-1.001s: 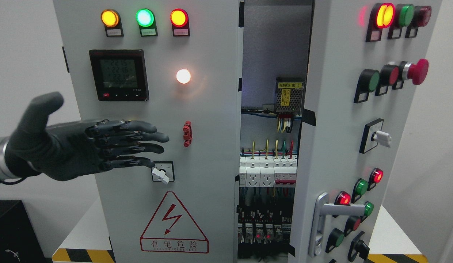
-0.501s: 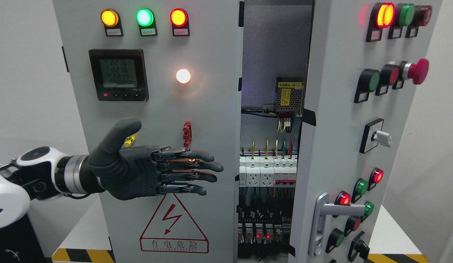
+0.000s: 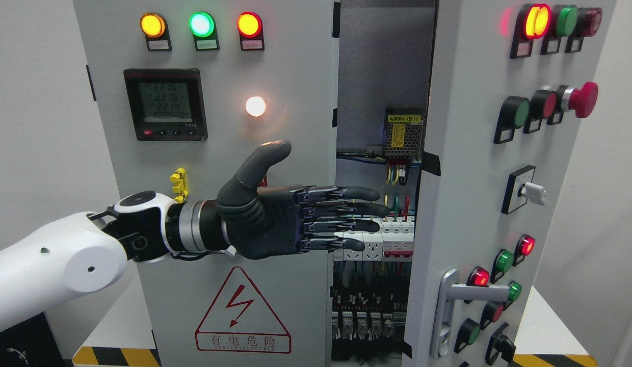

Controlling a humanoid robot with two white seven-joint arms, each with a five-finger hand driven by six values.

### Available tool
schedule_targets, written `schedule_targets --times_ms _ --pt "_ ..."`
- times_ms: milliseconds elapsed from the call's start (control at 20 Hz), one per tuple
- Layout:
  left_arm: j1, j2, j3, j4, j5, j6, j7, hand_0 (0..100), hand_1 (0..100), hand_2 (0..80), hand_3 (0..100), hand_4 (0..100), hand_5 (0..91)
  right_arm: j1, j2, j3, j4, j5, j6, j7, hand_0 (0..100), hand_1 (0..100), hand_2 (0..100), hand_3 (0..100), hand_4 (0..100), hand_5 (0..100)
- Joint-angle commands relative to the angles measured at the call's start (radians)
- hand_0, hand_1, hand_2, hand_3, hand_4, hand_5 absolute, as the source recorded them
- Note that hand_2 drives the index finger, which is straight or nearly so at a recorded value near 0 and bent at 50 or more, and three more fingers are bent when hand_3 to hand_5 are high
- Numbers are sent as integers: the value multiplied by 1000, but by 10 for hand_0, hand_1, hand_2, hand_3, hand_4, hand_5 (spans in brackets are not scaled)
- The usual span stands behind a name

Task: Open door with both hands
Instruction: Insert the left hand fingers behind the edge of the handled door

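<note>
Across the front of the cabinet, your left hand (image 3: 295, 219) is stretched flat, fingers (image 3: 357, 209) straight and together, thumb raised, holding nothing. The fingertips reach past the free edge of the left door (image 3: 219, 153) and lie over the gap (image 3: 377, 178) between the two doors, in front of the white breakers (image 3: 392, 239); whether they touch anything cannot be told from this view. The left door appears close to shut, while the right door (image 3: 469, 178) stands swung partly outward, its lever handle (image 3: 464, 295) low near the bottom edge and untouched. Your right hand is not visible. The step in hand is judged to be getting purchase on the left door's free edge. To do it well, curl the fingers behind that edge only, keeping them off the live wiring (image 3: 392, 173) and terminals inside. Pull along the arc of the hinge, not straight out. Bring the right hand to the other door only once its path is clear of the protruding red button (image 3: 583, 99).
</note>
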Motion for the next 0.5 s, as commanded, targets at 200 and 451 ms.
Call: schedule_targets --times_ms 200,451 --pt "-5 -211 126 12 2 74 33 0 0 0 0 0 0 0 0 1 0 0 0 1 0 0 0 0 0 0" --pt "-1 -267 146 15 -2 77 39 0 0 0 0 0 0 0 0 -1 0 0 0 1 0 0 0 0 0 0"
